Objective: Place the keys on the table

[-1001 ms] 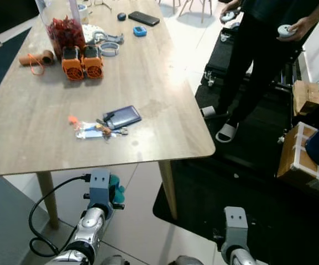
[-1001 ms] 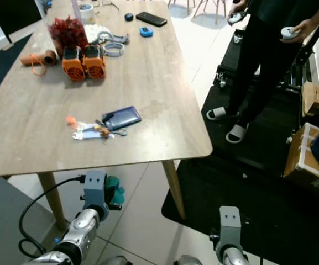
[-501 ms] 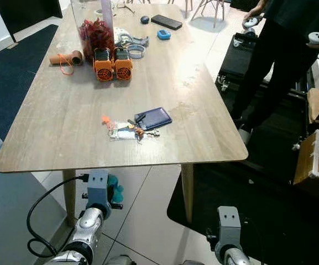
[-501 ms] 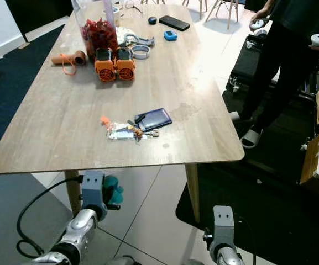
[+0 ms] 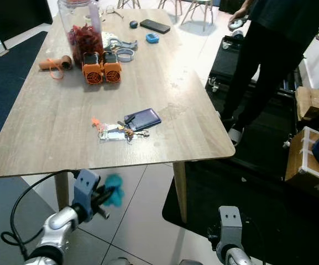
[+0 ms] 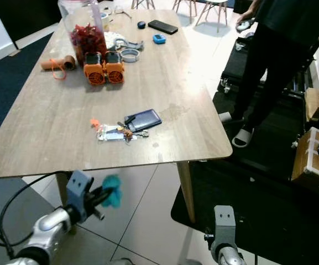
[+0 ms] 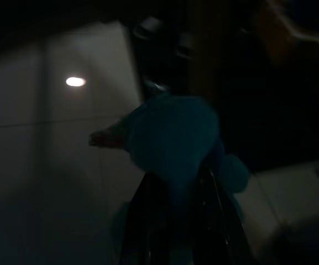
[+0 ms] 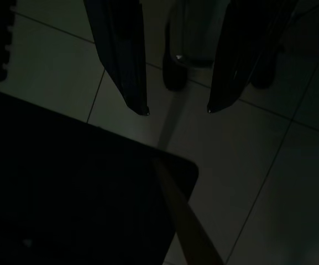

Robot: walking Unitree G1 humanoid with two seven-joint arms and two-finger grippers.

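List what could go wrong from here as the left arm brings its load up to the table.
1. The left gripper holds a teal fob below the table edge; raised straight up, it may hit the underside.
2. The near part of the tabletop already holds a wallet and a badge with keys, which a careless set-down could knock.
3. A person stands close by the table's right side.

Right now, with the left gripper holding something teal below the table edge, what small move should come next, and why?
Probably raise the left gripper up above the near edge of the light wooden table. It is shut on a fluffy teal charm and sits lower than the tabletop, out in front of the edge. The charm must clear that edge before it can be set down. The right gripper hangs idle, open.
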